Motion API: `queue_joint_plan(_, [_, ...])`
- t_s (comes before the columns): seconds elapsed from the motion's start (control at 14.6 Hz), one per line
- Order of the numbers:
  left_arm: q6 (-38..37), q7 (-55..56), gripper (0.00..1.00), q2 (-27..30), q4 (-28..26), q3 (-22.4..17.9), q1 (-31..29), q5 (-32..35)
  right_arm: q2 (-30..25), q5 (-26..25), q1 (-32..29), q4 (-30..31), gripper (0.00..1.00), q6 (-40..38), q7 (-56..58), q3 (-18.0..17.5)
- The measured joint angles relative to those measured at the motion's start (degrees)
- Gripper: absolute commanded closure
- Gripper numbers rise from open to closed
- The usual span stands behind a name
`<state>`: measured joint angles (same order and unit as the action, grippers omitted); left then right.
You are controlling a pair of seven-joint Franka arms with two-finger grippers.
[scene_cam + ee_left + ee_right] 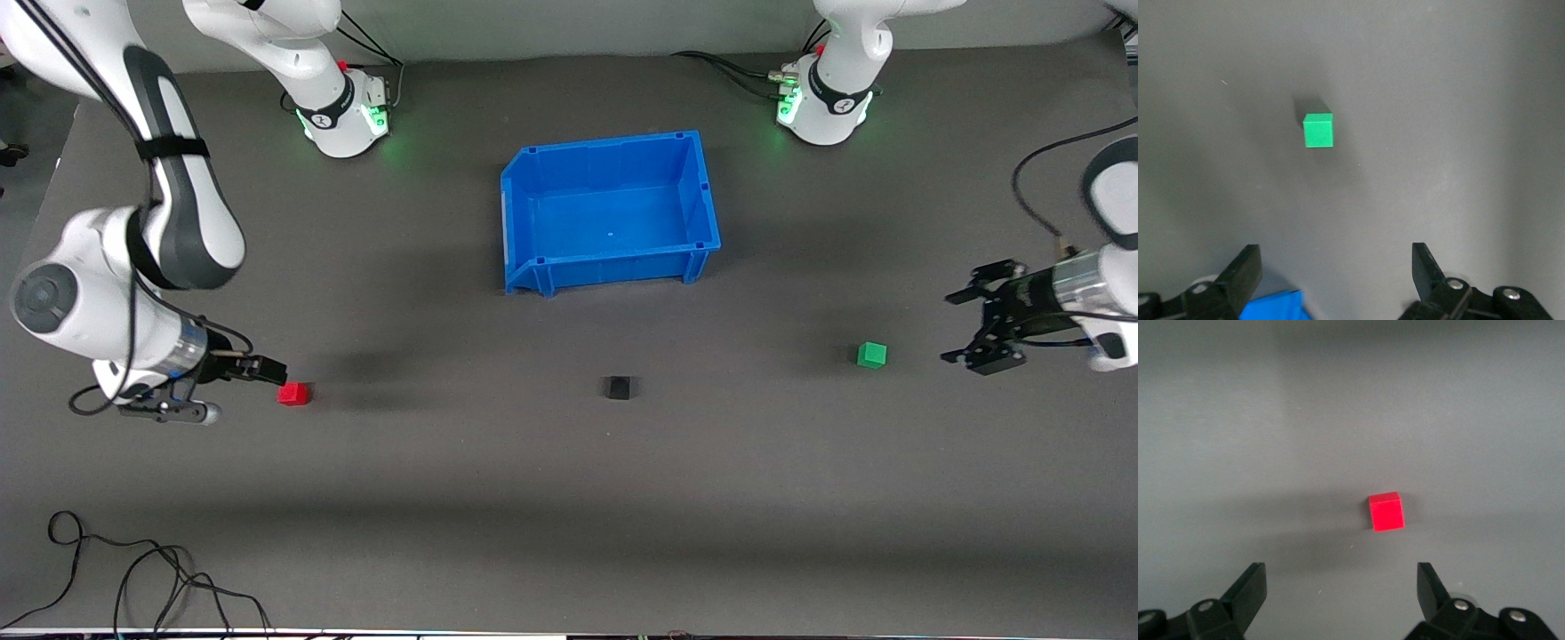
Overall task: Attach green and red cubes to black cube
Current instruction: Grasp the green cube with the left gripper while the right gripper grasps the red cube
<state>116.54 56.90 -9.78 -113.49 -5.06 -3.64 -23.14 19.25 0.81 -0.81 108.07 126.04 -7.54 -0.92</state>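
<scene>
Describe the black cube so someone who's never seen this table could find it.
Start at the blue bin in the middle of the table and come toward the front camera. The black cube sits alone there, between the red cube and green cube, the only dark one.

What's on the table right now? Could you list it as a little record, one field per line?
red cube: on the table toward the right arm's end
black cube: on the table, between the two coloured cubes, touching neither
green cube: on the table toward the left arm's end
bin: blue, nothing in it, farther from the front camera than the cubes
right gripper: open, next to the red cube, holding nothing
left gripper: open, near the green cube, holding nothing
attached so far: none
</scene>
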Motion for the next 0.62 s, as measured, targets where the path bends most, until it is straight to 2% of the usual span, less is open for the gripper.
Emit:
queue_joint_plan(0.14, [6.29, 0.09, 0.00, -1.55, -4.72, 0.00, -0.13, -3.00, 2.68, -0.01, 0.00, 1.23, 0.00, 3.97, 0.24, 0.45])
queue_joint_plan(0.27, [11.10, 0.11, 0.00, -4.44, -7.01, 0.02, -0.15, -6.33, 4.95, -0.02, 0.00, 2.48, 0.00, 7.74, 0.30, 0.59])
queue_joint_plan(0.62, [18.51, -2.30, 0.00, -11.92, -7.69, 0.53, -0.13, -8.55, 9.48, -0.07, 0.01, 3.18, 0.00, 14.48, 2.93, 1.85])
